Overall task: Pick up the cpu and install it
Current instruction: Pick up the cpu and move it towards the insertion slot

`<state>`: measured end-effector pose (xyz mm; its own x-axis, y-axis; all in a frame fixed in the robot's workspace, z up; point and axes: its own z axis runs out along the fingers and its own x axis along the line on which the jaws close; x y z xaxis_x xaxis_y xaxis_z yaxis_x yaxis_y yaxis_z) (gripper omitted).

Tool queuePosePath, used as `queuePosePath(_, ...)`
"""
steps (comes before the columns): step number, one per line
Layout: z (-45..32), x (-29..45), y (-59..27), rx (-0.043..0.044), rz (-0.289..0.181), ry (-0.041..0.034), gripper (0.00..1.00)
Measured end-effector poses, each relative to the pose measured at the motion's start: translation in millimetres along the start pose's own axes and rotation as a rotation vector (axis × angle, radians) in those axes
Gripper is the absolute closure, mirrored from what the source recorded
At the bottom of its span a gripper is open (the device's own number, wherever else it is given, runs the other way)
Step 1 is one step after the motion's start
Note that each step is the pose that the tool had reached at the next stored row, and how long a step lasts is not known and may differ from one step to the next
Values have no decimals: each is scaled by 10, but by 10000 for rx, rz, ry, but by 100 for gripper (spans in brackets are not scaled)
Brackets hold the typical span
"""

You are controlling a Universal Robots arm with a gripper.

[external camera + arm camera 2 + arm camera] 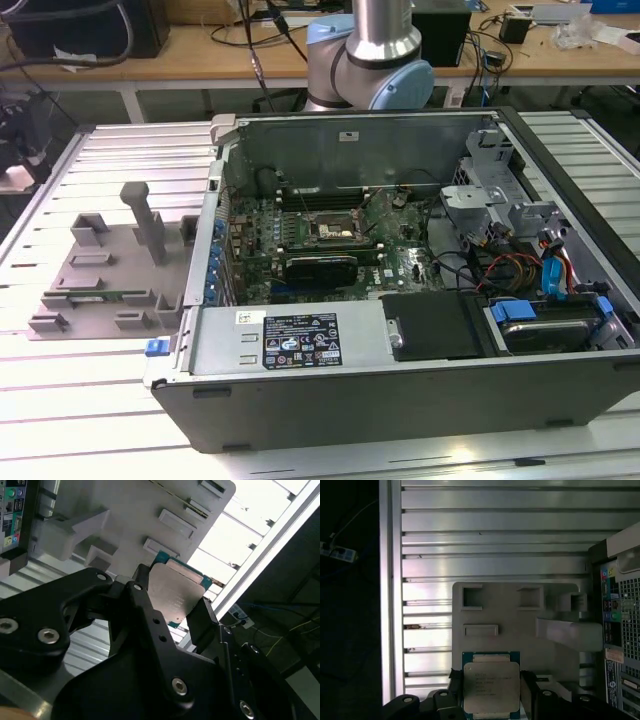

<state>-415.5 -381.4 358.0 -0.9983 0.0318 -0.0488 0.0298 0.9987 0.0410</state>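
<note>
The cpu [491, 687] is a flat square chip with a matte silver-grey metal lid on a thin green board. It sits clamped in the black gripper [491, 680]. Its two blocky fingers [527, 690] are closed against opposite edges of the chip, and the lid faces the camera in both wrist views. Behind it in the first wrist view lies a pale grey plastic holder tray [520, 630], smooth and moulded with square pockets and raised posts. The tray rests on the ribbed aluminium counter [495, 525], whose long slats shine. Just beside the tray stands the open grey sheet-metal computer case [400, 390]. Inside the case, in the exterior view, the green motherboard [290, 235] carries a dark square socket [335, 228]. The silver and blue robot arm [372, 50] rises behind the case.
</note>
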Motion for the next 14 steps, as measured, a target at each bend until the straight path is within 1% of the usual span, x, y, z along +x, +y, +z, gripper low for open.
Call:
queuePosePath(1,-52,-3,2,1,0,1,45)
queuePosePath(2,-89,-4,4,1,0,1,45)
queuePosePath(7,-209,-10,8,1,0,0,45)
queuePosePath(9,-276,-14,11,1,0,0,45)
queuePosePath(10,-296,-15,12,1,0,1,45)
queuePosePath(11,-339,-17,14,0,0,1,45)
queuePosePath(12,-399,-20,16,1,0,1,45)
queuePosePath(14,-454,-22,18,1,-1,0,45)
